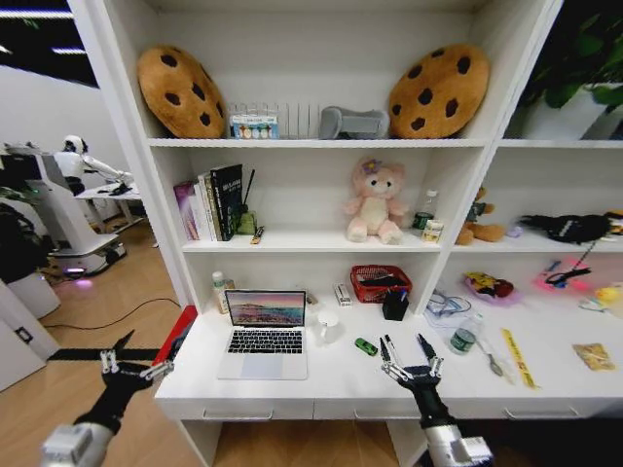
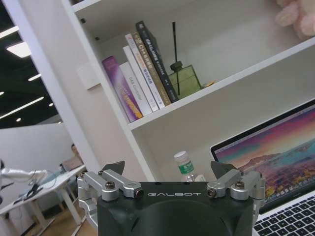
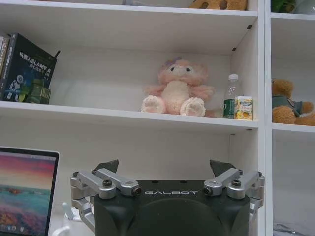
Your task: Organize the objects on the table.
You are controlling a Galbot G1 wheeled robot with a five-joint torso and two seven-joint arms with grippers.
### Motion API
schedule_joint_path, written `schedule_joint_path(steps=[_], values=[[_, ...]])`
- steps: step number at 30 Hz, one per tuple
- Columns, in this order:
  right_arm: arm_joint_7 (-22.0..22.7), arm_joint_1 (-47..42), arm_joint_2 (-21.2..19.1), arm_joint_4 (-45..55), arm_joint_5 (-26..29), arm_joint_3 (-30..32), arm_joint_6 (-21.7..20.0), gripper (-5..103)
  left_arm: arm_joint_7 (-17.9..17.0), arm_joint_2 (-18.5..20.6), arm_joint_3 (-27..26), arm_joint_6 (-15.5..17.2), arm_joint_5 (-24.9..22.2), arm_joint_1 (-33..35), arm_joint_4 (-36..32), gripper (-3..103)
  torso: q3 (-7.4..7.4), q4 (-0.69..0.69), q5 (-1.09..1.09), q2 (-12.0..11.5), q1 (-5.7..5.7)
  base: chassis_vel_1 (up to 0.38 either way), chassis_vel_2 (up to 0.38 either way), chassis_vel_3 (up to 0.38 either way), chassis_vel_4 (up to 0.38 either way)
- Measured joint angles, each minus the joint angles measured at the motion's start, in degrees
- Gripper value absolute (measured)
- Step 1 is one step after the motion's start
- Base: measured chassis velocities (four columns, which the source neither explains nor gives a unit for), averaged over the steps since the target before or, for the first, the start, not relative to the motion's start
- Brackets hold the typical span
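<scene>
Hovering spread and empty above the front edge of the table [image 1: 341, 384], the right tool [image 1: 409, 357] sits just beside the tiny green oval item [image 1: 366, 346], right of the open silver laptop [image 1: 263, 336], while the left tool [image 1: 136, 362], also spread, hangs off the table's left end.

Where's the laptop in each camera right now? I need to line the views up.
Head view: the open laptop sits on the white desk, centre-left, between the two open grippers.
Left wrist view: the laptop's screen and keyboard corner lie beyond the left gripper.
Right wrist view: its screen edge beside the right gripper.
Shared landmark: the dark book on the shelf above.
</scene>
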Motion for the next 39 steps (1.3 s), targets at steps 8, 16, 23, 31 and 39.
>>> schedule_joint_path(steps=[8, 16, 23, 31, 39], values=[[0.79, 0.48, 1.93, -4.04, -2.78, 1.19, 3.19, 100, 1.19, 26.51, 4.57, 6.64, -6.61, -8.72, 7.96, 97, 0.04, -0.01, -0.03, -0.05, 0.1, 0.0, 0.0, 0.0, 0.0], [1.37, 5.98, 4.27, -11.25, -5.0, 1.12, 5.05, 100, 8.18, 43.49, 4.16, 8.01, -14.37, -14.59, 14.03, 78, 0.03, 0.01, 0.02, -0.05, 0.08, 0.0, 0.0, 0.0, 0.0], [1.67, 9.33, 4.89, -14.39, -4.78, 0.98, 4.81, 100, 12.87, 49.52, 4.63, 8.09, -15.93, -13.6, 15.03, 56, 0.03, 0.02, -0.01, -0.05, 0.08, 0.0, 0.0, 0.0, 0.0], [1.63, 11.16, 5.46, -16.22, -4.75, 0.99, 4.87, 100, 14.94, 56.01, 4.15, 8.14, -16.23, -11.65, 15.93, 24, 0.03, 0.0, 0.01, -0.04, 0.07, 0.0, 0.0, 0.0, 0.0], [1.06, 12.37, 6.91, -17.41, -5.47, 0.51, 4.99, 100, 15.81, 73.51, -22.98, 8.87, -16.11, 13.9, 24.55, 0, 0.02, 0.02, 0.03, -0.03, 0.07, 0.0, 0.0, 0.0, 0.0]])
